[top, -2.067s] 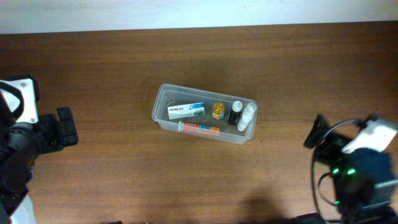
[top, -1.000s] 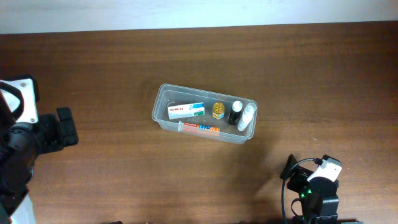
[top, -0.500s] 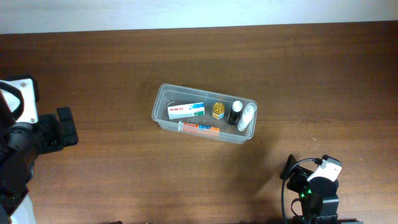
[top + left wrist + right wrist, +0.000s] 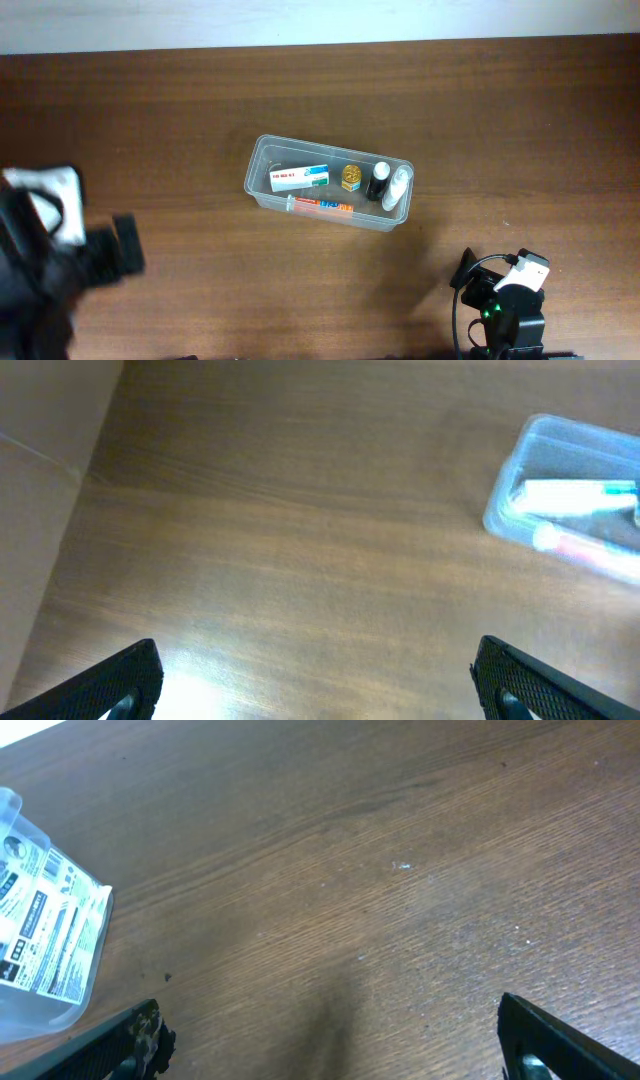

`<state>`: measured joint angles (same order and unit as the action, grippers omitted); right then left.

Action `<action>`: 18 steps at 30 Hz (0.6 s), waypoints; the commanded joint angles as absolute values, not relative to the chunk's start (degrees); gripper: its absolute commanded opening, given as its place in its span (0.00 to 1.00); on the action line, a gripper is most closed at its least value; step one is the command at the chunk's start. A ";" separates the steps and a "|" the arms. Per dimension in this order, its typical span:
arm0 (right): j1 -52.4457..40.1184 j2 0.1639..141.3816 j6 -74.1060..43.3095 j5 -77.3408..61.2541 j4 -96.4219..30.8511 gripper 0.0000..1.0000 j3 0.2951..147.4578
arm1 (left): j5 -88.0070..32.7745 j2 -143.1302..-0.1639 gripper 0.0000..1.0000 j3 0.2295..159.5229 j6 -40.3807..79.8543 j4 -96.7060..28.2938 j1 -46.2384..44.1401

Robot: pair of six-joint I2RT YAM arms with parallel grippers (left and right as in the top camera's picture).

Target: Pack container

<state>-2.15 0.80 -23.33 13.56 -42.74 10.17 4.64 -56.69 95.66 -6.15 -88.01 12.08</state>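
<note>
The clear container (image 4: 330, 149) lies mid-table. In it are a white box (image 4: 299, 177), an orange tube (image 4: 322, 206), a gold-capped item (image 4: 351, 177), a black bottle (image 4: 377, 181) and a white bottle (image 4: 397, 186). My left gripper (image 4: 125, 258) is far left of the container, motion-blurred, open and empty. In the left wrist view (image 4: 320, 682) the container (image 4: 497, 510) shows at the upper right. My right gripper (image 4: 465, 275) is at the front right, open and empty. In the right wrist view (image 4: 335, 1042) the container's corner (image 4: 98, 915) shows at the left edge.
Brown wooden table (image 4: 200, 110) with a pale wall strip along the back. The table's left edge and a tan surface beside it show in the left wrist view (image 4: 50, 480).
The right arm pulled back from the right side to the front right corner, then stayed still. The left arm has just shifted towards the front and right, blurred. The container's contents have not moved.
</note>
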 commanded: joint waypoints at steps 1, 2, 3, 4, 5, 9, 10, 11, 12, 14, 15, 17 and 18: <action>-1.74 0.19 -22.96 13.47 -42.61 0.98 9.67 | 10.52 -48.10 1.00 87.31 -5.89 -85.27 9.52; -1.76 0.19 -22.96 13.47 -42.61 0.98 9.69 | 12.73 -45.50 1.00 84.36 -5.89 -82.83 8.91; -1.74 0.19 -22.96 13.47 -42.61 0.98 9.67 | 13.82 -43.38 1.00 81.91 -5.85 -79.90 8.51; -1.74 0.19 -22.96 13.47 -42.61 0.98 9.67 | 13.72 -41.01 1.00 79.15 -5.85 -76.51 8.21; -1.74 0.19 -22.96 13.47 -42.61 0.98 9.69 | 13.30 -38.79 1.00 76.40 -5.85 -73.38 7.97; -1.74 0.19 -22.96 13.47 -42.61 0.98 9.67 | 7.68 -30.44 1.00 63.31 -5.85 -59.31 7.86; -1.74 0.19 -22.96 13.47 -42.61 0.99 9.69 | 5.58 -28.67 1.00 59.90 -5.85 -55.86 7.86; -1.74 0.19 -22.96 13.47 -42.61 0.98 9.69 | 3.29 -26.59 1.00 55.70 -5.85 -51.72 7.86; -1.74 0.19 -22.96 13.47 -42.61 0.98 9.69 | 1.37 -24.93 1.00 52.12 -5.82 -48.34 7.86; -1.74 0.19 -22.96 13.47 -42.61 0.98 9.67 | -2.39 -21.32 1.00 43.88 -5.85 -40.95 7.86; -1.74 0.19 -22.96 13.47 -42.61 0.98 9.69 | -3.73 -19.75 1.00 40.01 -5.82 -37.87 7.86; -1.74 0.19 -22.96 13.47 -42.61 0.98 9.67 | -5.85 -16.93 1.00 33.28 -5.82 -33.30 7.86; -1.74 0.19 -22.96 13.47 -42.61 0.98 9.67 | -6.59 -15.81 1.00 30.89 -5.82 -32.03 7.86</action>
<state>-2.11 0.80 -23.38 13.39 -42.76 10.15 -0.40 -19.16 37.45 -6.15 -34.79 8.14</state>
